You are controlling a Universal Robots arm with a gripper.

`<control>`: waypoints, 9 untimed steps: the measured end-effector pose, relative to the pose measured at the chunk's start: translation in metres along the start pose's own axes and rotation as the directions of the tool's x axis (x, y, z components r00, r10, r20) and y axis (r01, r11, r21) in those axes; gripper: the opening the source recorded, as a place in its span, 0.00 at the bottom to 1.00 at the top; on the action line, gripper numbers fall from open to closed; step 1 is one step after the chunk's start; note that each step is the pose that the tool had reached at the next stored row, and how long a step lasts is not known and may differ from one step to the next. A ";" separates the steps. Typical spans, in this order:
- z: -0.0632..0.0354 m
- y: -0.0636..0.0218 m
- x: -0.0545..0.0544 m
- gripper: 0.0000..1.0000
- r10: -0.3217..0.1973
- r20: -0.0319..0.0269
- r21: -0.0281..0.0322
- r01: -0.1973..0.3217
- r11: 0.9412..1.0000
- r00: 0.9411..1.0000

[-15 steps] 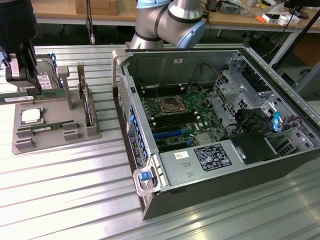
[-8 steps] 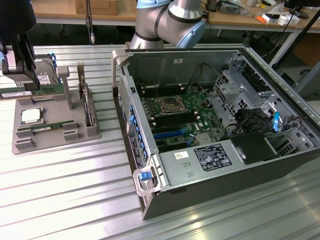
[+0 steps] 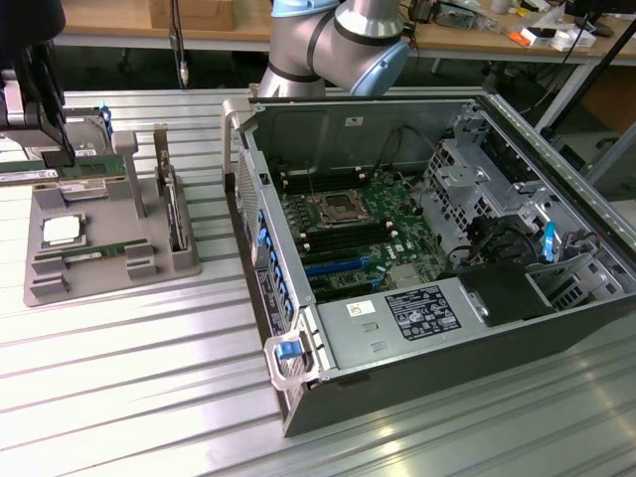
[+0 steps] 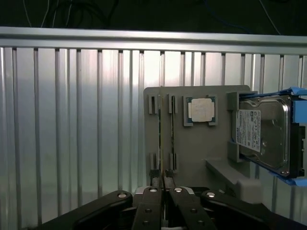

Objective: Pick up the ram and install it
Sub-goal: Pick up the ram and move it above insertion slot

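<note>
Ram pinched edge-on in gripper, clear above grey tray.

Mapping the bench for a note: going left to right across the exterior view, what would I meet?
Processor chip → blue latch → processor socket → drive cage → blue cable

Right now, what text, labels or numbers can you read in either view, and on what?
None can be read as words.
Hard drive label: print too small to read.
Black label on the computer's inner cover: too small to read.
White sticker beside it: unreadable.
Processor lid: no legible marking.
</note>
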State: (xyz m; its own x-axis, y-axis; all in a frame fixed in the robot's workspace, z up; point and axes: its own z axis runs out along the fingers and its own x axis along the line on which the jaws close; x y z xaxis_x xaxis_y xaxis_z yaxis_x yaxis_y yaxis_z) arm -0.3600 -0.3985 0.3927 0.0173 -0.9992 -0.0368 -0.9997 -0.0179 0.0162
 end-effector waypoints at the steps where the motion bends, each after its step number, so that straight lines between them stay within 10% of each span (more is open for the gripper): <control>1: -0.0023 0.0000 0.000 0.12 0.000 0.000 0.000 0.000 1.000 1.000; 9: -0.0177 0.0003 -0.001 0.12 0.000 0.000 0.000 0.000 1.000 1.000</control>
State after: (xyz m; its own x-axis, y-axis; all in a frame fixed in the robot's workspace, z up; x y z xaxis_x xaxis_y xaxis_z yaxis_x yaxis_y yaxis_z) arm -0.3600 -0.3985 0.4104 0.0174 -0.9992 -0.0369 -0.9997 -0.0180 0.0161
